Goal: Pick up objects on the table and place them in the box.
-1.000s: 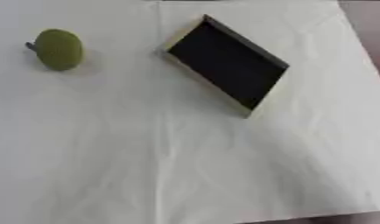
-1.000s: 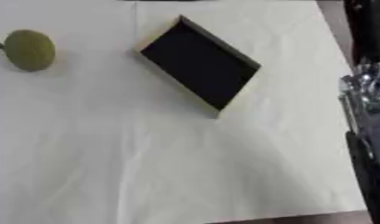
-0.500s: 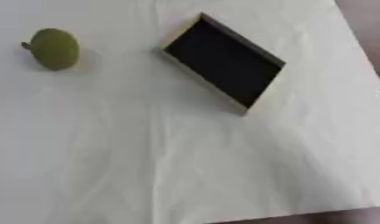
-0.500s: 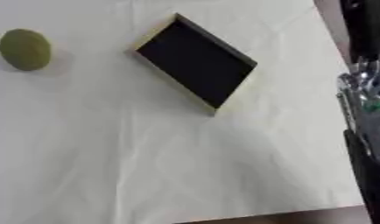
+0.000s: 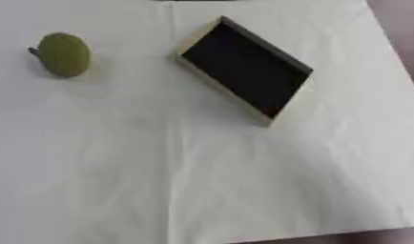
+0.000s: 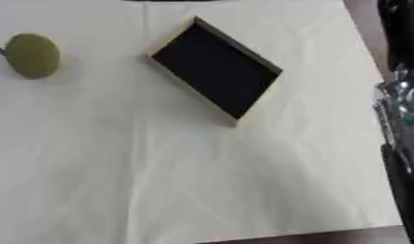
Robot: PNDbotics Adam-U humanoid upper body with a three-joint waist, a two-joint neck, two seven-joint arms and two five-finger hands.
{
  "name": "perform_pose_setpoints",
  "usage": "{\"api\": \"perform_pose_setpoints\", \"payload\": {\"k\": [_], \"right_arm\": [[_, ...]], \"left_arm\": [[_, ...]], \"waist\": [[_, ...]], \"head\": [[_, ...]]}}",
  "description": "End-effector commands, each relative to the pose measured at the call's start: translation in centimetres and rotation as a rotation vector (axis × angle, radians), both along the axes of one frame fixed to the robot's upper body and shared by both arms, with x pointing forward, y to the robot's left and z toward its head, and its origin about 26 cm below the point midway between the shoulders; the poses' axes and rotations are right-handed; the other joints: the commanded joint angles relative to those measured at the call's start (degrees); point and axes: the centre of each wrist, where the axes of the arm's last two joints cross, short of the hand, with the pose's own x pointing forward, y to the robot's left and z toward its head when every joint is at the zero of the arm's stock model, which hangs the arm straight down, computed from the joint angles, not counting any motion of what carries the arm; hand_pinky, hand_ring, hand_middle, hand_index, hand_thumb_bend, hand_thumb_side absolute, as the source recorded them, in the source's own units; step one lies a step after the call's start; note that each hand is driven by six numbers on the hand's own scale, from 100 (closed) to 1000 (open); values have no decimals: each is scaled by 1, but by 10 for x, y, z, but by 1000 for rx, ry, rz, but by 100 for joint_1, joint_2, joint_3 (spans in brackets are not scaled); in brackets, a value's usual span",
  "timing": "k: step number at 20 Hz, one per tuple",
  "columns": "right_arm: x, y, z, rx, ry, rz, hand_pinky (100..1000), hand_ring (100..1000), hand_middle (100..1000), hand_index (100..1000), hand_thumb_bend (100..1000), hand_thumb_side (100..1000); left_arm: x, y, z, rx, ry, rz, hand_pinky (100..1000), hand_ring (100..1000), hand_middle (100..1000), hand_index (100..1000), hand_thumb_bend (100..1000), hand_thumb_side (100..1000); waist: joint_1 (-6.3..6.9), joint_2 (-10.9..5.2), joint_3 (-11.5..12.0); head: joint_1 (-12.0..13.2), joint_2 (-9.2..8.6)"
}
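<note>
A green fruit-like object (image 5: 63,54) with a short dark stem lies on the cloth-covered desk (image 5: 202,190), well apart from the shallow black-lined box (image 5: 243,70) that sits askew near the far edge. No hand shows; only a black-and-silver arm (image 6: 400,119) stands along the right border of the right eye view, so whether either hand is open or closed cannot be told. The object lies far to that arm's left, beyond the box. The left hand looks the better choice, closing around the rounded body. Nothing blocks the path between object and box.
</note>
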Motion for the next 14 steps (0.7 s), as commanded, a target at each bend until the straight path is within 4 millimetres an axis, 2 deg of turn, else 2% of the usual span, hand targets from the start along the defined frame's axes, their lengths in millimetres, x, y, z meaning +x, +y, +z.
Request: {"api": "perform_pose_setpoints", "payload": {"k": [1, 5, 14], "right_arm": [[-5, 0, 10, -29, -32, 10, 847, 711, 665, 757, 100, 662], [-5, 1, 10, -32, -31, 11, 846, 711, 664, 757, 100, 660], [-5, 1, 9, -35, -25, 18, 846, 711, 664, 756, 100, 657]], "left_arm": [[10, 3, 7, 45, 43, 26, 988, 925, 883, 963, 666, 100], [28, 6, 6, 34, 116, 28, 985, 929, 905, 979, 705, 100], [62, 13, -2, 25, 208, 43, 987, 932, 910, 979, 723, 113]], "waist": [[19, -178, 15], [14, -210, 26], [19, -254, 34]], "head": [[9, 56], [-16, 76], [-39, 74]]}}
